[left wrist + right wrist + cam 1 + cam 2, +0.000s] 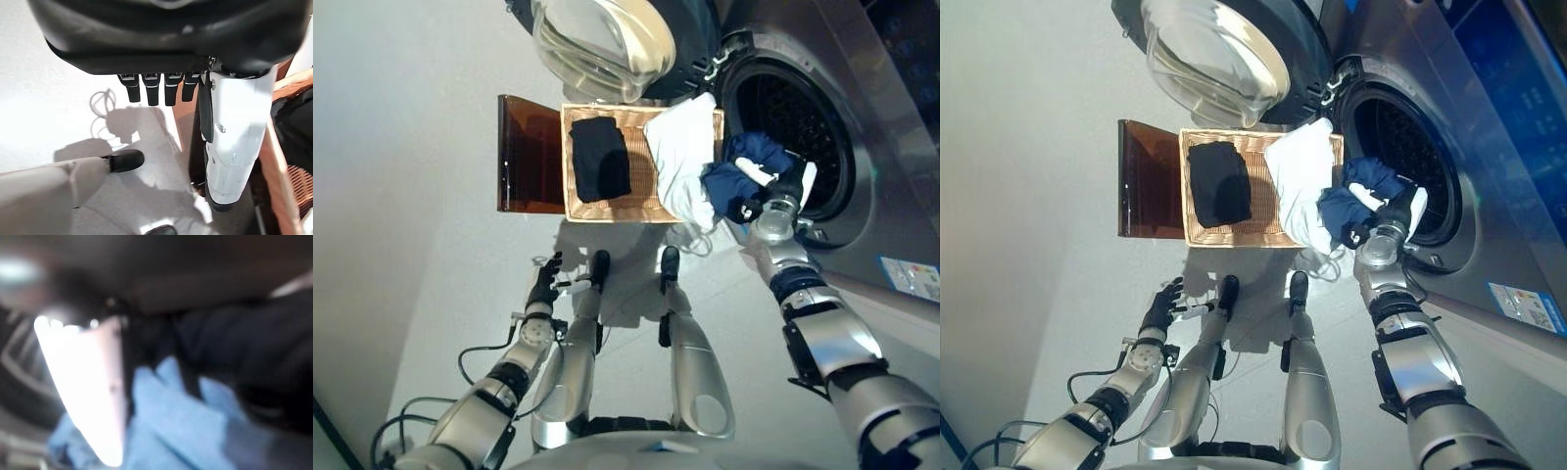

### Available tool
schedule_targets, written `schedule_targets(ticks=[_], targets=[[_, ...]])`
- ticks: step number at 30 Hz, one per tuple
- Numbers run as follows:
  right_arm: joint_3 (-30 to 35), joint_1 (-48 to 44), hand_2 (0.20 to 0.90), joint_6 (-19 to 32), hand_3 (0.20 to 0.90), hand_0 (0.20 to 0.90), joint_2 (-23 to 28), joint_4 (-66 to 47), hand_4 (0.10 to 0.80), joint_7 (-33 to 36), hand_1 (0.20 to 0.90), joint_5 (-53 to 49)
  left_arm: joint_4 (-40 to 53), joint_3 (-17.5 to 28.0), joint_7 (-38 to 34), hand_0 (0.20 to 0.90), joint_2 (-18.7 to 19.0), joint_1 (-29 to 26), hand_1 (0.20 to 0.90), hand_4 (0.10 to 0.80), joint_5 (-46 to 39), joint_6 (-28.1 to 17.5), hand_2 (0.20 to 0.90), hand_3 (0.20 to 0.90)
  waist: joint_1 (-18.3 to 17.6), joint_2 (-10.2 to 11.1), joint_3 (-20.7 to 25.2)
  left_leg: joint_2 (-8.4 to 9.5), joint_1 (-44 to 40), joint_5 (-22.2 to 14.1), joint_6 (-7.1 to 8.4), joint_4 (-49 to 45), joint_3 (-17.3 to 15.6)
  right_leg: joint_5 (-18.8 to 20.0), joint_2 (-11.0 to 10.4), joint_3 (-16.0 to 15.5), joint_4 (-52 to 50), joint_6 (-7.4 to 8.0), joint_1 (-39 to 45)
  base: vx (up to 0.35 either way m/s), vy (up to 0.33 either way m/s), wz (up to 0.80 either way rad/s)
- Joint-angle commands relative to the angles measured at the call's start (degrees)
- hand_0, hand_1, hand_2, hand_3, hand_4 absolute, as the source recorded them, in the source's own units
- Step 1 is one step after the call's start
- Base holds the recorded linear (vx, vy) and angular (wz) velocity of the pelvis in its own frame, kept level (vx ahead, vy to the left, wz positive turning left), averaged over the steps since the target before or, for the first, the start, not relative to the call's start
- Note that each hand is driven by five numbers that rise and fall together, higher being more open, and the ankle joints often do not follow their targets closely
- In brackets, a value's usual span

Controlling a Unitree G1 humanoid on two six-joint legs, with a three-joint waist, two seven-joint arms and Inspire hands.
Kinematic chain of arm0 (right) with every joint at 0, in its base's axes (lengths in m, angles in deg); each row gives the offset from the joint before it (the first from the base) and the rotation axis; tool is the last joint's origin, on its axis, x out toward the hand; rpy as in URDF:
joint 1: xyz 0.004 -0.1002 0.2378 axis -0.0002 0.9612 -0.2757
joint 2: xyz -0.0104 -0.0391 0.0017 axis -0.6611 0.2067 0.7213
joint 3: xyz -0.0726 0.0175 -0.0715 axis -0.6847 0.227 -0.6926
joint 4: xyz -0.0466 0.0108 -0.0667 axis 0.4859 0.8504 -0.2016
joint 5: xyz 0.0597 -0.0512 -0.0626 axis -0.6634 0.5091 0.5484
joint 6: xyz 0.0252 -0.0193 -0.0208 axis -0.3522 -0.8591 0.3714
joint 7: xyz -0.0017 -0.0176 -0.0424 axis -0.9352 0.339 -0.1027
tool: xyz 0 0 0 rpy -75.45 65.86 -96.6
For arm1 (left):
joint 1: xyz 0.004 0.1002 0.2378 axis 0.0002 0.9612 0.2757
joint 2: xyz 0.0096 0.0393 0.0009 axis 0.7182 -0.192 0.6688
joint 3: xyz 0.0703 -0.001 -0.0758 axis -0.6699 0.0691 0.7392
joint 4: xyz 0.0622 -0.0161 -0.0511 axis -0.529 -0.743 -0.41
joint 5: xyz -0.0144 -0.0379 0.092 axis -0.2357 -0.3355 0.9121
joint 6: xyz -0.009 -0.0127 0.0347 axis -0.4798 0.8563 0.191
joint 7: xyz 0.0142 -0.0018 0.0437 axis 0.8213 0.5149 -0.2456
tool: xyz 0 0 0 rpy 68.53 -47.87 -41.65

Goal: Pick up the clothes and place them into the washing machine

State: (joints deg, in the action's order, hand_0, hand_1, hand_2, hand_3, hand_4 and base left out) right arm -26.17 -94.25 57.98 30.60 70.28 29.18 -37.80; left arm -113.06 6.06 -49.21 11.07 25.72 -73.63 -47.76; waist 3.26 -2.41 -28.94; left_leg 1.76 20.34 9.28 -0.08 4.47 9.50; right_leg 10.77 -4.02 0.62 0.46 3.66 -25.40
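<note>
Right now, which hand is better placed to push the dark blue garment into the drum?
Right. The right hand is curled on the dark blue garment at the silver washing machine's open drum. The left hand hangs open and empty over the floor, short of the woven wicker basket.

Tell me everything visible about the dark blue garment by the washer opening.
The dark blue garment is soft cloth, bunched and crumpled into folds. It hangs at the mouth of the washing machine, partly over the drum opening, not yet fully inside. The right hand is closed on it, its white-covered thumb lying across the cloth. Its left edge is against the white garment draped over the wicker basket.
</note>
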Motion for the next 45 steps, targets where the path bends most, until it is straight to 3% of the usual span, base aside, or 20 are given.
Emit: schedule_targets(ticks=[1, 9, 18, 27, 45], targets=[[1.57, -1.64, 0.200, 7.63, 0.200, 0.200, 2.54, -2.98, 0.300, -1.11, 0.200, -7.90, -2.39, 0.55, -0.90, 0.900, -1.41, 2.89, 0.900, 0.800, 1.09, -0.53, 0.900, 0.900, 0.68, -1.07, 5.58, -0.88, -0.72, -3.35, 2.29, 0.53, -2.06, -6.98, -1.94, -1.99, -6.61, 2.99, -1.00, 0.010, -0.005, -0.06], [4.81, -9.45, 0.200, 10.43, 0.200, 0.200, 2.91, 0.35, 0.300, -3.00, 0.200, -23.81, -2.11, -1.70, 0.10, 0.900, -2.35, 3.77, 0.900, 0.800, -1.17, 0.07, 0.900, 0.900, 1.16, -2.12, 5.49, -0.96, -0.74, -3.67, 2.51, 0.53, -2.60, -7.14, -1.69, -1.65, -6.61, 2.82, -1.25, 0.006, -0.003, -0.04], [6.41, -17.51, 0.200, 11.99, 0.200, 0.200, 3.62, 3.78, 0.300, -3.97, 0.200, -33.27, -0.70, -4.51, 1.50, 0.900, -2.89, 3.82, 0.900, 0.800, -3.34, 0.22, 0.900, 0.900, 1.84, -3.32, 5.10, -0.93, -0.22, -3.84, 2.86, 0.53, -2.72, -7.24, -1.77, -1.65, -6.70, 2.72, -1.72, 0.000, 0.000, 0.00], [8.70, -25.89, 0.200, 13.63, 0.200, 0.200, 7.45, 8.36, 0.300, -4.11, 0.200, -40.79, 3.04, -7.06, 2.67, 0.900, -2.70, 4.15, 0.900, 0.800, -5.93, -0.41, 0.900, 0.900, 2.96, -5.36, 4.75, -0.28, 1.13, -3.80, 3.19, 0.53, -2.44, -7.24, -2.36, -1.77, -6.90, 2.88, -2.93, 0.011, 0.002, 0.04], [14.32, -25.98, 0.200, 15.41, 0.200, 0.200, 11.72, 14.26, 0.300, -1.29, 0.200, -48.01, 7.54, -9.44, 2.65, 0.900, -3.54, 2.89, 0.900, 0.800, -9.23, -1.07, 0.900, 0.900, 2.87, -9.97, 2.70, 1.21, 4.34, -3.23, 3.36, 0.53, -2.72, -7.55, -3.19, -0.57, -8.15, 3.00, -6.81, -0.004, 0.007, 0.00]])
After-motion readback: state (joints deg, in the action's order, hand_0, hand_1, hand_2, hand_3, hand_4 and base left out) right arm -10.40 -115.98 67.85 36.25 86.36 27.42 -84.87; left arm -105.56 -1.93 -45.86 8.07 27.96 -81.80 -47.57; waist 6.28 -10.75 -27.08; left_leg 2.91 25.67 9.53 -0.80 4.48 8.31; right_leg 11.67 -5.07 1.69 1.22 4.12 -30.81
